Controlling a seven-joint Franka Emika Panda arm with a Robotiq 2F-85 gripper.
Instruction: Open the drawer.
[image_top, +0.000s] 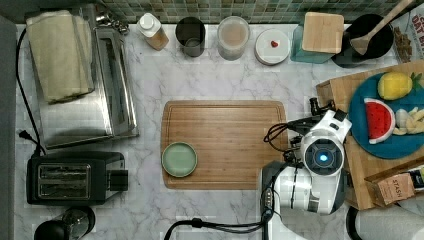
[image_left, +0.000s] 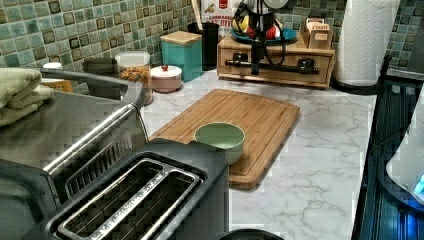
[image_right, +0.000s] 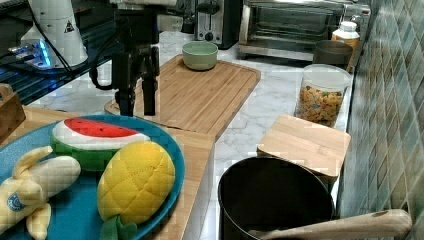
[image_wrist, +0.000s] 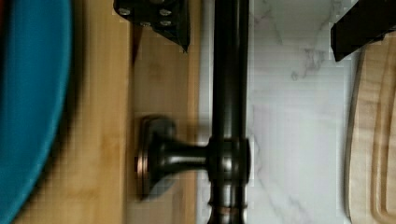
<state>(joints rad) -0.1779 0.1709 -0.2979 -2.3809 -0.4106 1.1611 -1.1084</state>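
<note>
Marble counter (image_top: 220, 80) carries our cutting board (image_top: 225, 145) and green bowl (image_top: 179, 159); gripper (image_wrist: 266, 23) jaws apart, straddling the drawer (image_left: 276, 57) handle (image_wrist: 229, 112).

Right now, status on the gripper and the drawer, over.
Gripper open, fingers straddling the black bar handle, not closed on it. Drawer looks shut. Cutting board lies in front of it, possibly in the pull path.
</note>
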